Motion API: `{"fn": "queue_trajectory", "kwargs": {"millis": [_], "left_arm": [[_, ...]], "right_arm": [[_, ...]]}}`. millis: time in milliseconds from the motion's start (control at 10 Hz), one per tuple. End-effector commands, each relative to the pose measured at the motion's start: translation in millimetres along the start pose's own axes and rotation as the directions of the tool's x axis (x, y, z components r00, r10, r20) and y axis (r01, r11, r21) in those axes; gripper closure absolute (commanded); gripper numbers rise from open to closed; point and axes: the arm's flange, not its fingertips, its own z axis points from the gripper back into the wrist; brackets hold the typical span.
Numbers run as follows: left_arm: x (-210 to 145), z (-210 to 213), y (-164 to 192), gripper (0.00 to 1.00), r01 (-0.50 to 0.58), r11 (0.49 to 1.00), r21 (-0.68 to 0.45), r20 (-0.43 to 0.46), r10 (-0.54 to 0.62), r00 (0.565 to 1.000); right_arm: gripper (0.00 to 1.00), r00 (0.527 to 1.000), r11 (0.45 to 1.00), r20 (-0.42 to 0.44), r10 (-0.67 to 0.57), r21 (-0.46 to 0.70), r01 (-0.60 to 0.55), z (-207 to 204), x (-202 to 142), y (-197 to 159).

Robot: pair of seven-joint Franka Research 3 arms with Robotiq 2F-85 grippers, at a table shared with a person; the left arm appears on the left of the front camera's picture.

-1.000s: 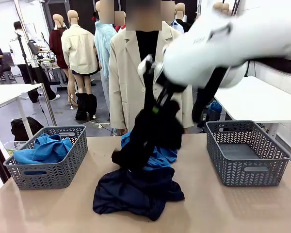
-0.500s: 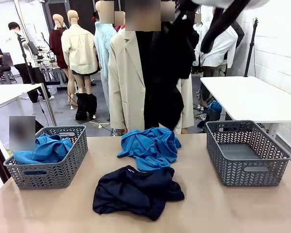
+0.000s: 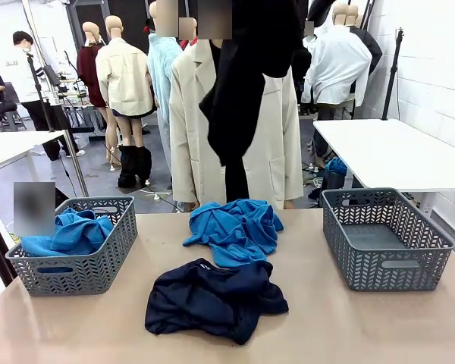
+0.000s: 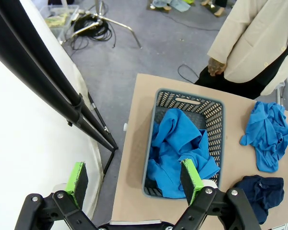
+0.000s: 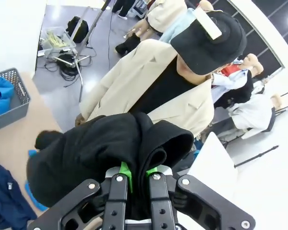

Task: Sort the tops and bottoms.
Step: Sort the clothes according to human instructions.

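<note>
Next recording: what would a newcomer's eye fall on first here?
A black garment hangs high over the far middle of the table, pinched in the shut right gripper. Below it a bright blue garment and a dark navy garment lie crumpled on the table, and a second blue garment sits in the left basket.

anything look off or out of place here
Nothing damaged or spilled. The black garment dangles high above the table, pinched in the right gripper. The blue garment and the navy garment lie crumpled mid-table, outside the left basket and the right basket.
</note>
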Motion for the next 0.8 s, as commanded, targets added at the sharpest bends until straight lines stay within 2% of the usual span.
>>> {"fn": "queue_trajectory", "kwargs": {"millis": [0,700], "left_arm": [[1.7,1.0,0.4,0.0,-0.004,1.0,-0.002,-0.005,0.004,1.0],[1.7,1.0,0.4,0.0,-0.004,1.0,-0.002,-0.005,0.004,1.0]], "right_arm": [[1.0,1.0,1.0,-0.003,0.007,0.026,-0.007,-2.5,-9.5,8.4],[1.0,1.0,1.0,-0.003,0.007,0.026,-0.007,-2.5,-9.5,8.4]]}}
